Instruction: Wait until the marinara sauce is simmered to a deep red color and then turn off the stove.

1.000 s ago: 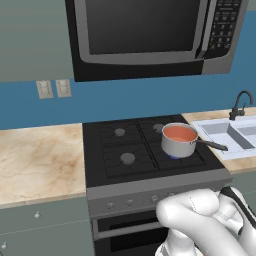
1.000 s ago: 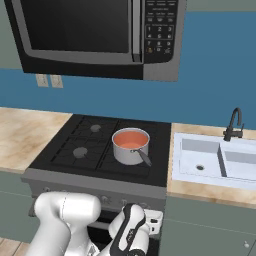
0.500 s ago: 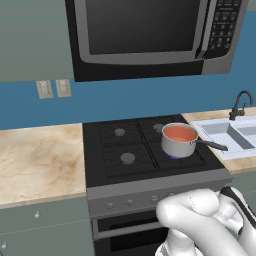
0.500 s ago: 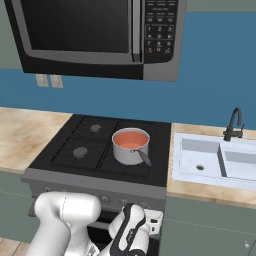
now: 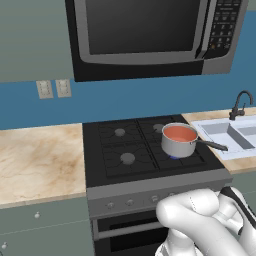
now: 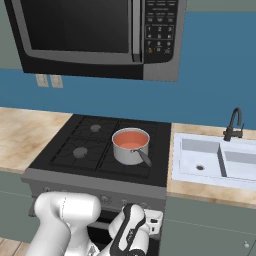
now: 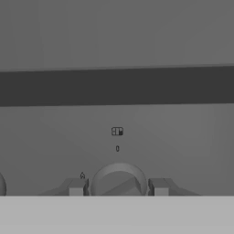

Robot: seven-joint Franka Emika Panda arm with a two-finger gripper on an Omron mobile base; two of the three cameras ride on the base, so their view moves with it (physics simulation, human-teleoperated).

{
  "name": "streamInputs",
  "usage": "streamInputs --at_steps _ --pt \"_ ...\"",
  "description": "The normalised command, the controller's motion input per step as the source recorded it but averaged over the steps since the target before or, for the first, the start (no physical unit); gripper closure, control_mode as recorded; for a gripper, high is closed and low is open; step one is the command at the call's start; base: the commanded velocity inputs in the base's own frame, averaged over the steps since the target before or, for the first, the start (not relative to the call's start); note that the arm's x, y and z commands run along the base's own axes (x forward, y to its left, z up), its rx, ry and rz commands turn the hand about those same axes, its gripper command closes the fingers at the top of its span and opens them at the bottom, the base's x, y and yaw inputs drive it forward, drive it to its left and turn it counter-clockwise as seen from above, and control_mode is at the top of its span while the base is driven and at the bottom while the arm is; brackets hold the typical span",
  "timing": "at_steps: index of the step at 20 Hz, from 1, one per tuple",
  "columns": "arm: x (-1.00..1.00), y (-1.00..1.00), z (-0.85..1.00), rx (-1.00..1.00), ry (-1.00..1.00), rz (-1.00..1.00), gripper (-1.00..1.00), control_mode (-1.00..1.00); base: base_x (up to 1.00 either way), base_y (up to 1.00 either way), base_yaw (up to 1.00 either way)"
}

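Observation:
The marinara sauce [image 5: 179, 133] [image 6: 131, 138] is an orange-red disc in a small steel saucepan [image 5: 176, 147] [image 6: 128, 154]. The pan stands on the front right burner of the black stove [image 5: 125, 150] [image 6: 65, 155], its dark handle pointing right. My arm is folded low in front of the oven. In the hand view, my gripper [image 7: 118, 187] faces the grey front panel. Its two fingertips [image 7: 76, 187] hug a round stove knob [image 7: 119, 180] on both sides, shut on it.
A black-and-silver microwave [image 5: 150, 35] [image 6: 95, 35] hangs above the cooktop. A white sink [image 5: 232, 135] [image 6: 215, 160] with a dark faucet lies to the right. Beige counter [image 5: 35, 160] runs to the left. More knobs [image 5: 130, 202] line the panel.

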Motion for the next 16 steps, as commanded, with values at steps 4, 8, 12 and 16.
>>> streamInputs --at_steps 4,8,12,16 --pt "0.00 0.00 0.00 0.00 0.00 0.00 1.00 -1.00 0.00 0.00 0.00" --pt "0.00 0.00 0.00 0.00 0.00 0.00 1.00 -1.00 0.00 0.00 0.00" --pt "0.00 0.00 0.00 0.00 0.00 0.00 1.00 -1.00 0.00 0.00 0.00" --pt "0.00 0.00 0.00 0.00 0.00 0.00 1.00 -1.00 0.00 0.00 0.00"
